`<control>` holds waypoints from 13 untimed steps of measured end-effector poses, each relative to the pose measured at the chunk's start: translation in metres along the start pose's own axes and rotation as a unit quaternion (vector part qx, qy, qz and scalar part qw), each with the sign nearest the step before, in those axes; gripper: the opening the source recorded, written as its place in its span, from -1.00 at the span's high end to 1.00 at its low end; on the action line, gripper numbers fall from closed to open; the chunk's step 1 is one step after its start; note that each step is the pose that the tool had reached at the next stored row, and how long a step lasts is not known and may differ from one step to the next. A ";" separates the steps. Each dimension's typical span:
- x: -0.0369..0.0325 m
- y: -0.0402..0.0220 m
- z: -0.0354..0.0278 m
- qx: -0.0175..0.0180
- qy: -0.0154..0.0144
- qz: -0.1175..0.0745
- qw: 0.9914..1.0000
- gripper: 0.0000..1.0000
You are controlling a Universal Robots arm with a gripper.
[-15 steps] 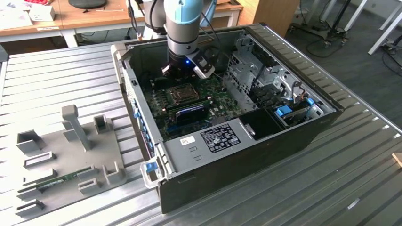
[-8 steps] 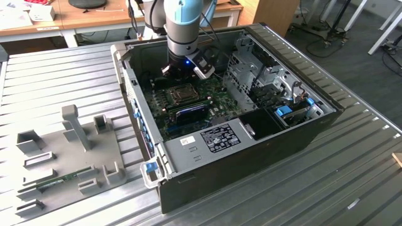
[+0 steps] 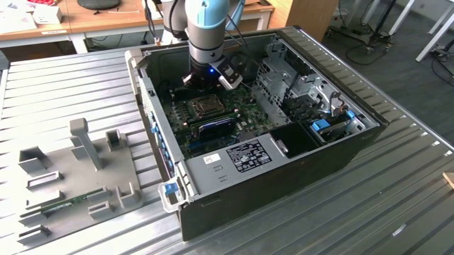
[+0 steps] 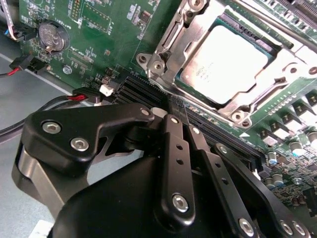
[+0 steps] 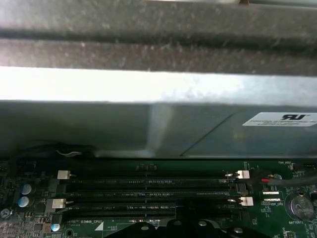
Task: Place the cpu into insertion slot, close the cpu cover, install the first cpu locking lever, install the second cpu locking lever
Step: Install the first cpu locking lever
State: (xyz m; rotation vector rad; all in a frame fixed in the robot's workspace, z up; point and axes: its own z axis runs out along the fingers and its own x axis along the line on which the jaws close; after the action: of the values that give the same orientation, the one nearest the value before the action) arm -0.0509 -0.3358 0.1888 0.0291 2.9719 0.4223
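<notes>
Placement looks done: the cpu [image 4: 225, 59] lies flat and square in the insertion slot [image 4: 151, 62], its pale metal top facing up. The cpu cover [image 4: 285, 74] is down over it, framing the chip on all sides, so the second step also appears finished. That puts the work at the locking levers, though I cannot tell whether either one is hooked down. In the second wrist view the gripper [image 4: 174, 111] has its black fingers [image 4: 171, 144] pressed together with nothing that I can make out between them. Their tips are low over the memory slots [image 4: 131, 91], just beside the near corner of the socket and apart from the cover. In the exterior view the arm reaches down into the open computer case [image 3: 341, 143], the gripper [image 3: 209, 79] hanging near the socket on the green motherboard [image 4: 99, 29]. As a judgement, latching a lever calls for the closed tips to bear on a thin rod, press it down and slide it under its catch, without scraping the slots or the small parts around the socket.
</notes>
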 end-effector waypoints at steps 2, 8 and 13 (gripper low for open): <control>0.0001 -0.0002 0.0005 0.000 0.000 0.000 1.000 0.79; 0.0002 -0.0004 0.0012 0.000 0.000 0.000 1.000 0.79; 0.0002 -0.0003 0.0012 0.000 0.000 0.000 1.000 0.79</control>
State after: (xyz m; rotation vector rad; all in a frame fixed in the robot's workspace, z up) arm -0.0509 -0.3358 0.1875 0.0291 2.9719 0.4222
